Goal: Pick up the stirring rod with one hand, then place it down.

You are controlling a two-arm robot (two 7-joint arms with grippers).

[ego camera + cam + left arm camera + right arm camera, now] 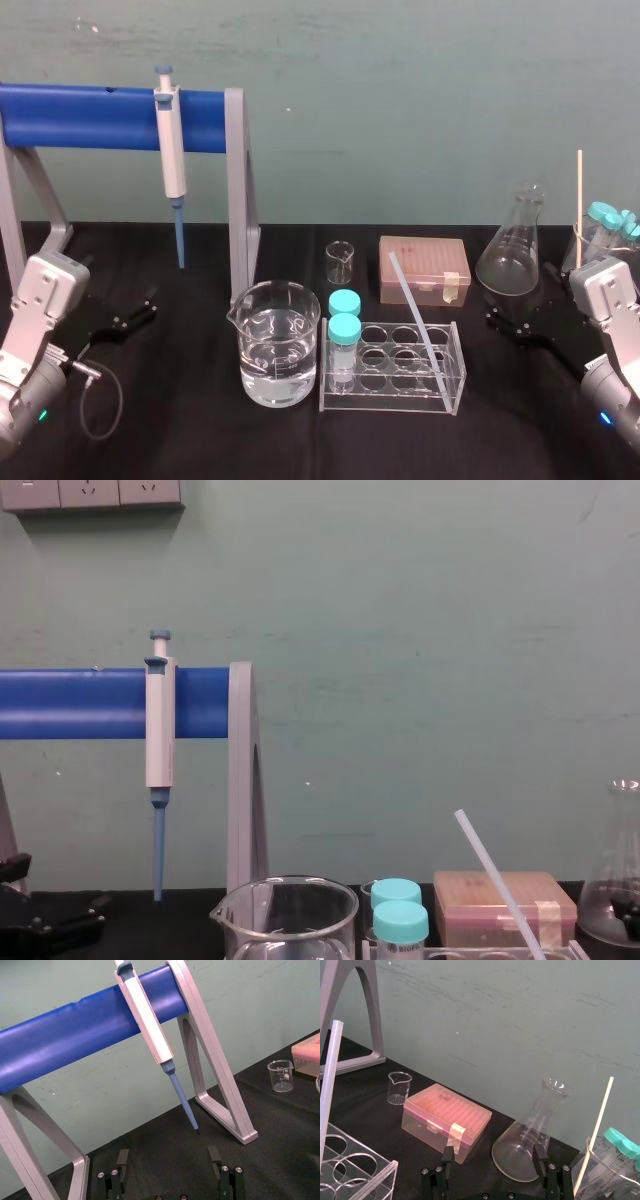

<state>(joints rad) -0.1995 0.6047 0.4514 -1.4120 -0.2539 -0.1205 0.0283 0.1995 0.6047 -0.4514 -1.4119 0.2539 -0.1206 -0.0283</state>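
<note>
We find the stirring rod (pixel 417 315) leaning in the clear tube rack (pixel 458 388). Its lower end sits in a well toward the rack's right side and its upper end slants back toward the pink tip box (pixel 424 268). That slant leaves the upper shaft bare and clear of the two teal-capped vials (pixel 344 330) at the rack's left end, so we judge it the sensible place to grip. Our right pincer (pixel 517 322) sits low over the desk (pixel 200 440) just in front of the conical flask (pixel 511 250), spread wide and holding nothing, and it is the nearer one to the rod. Our left pincer (pixel 135 310) lies parked beneath the blue pipette stand (pixel 90 105), likewise wide and empty. The lift is not yet begun. The flask and the water beaker (pixel 275 345) flank the approach, and we think either could be knocked.
</note>
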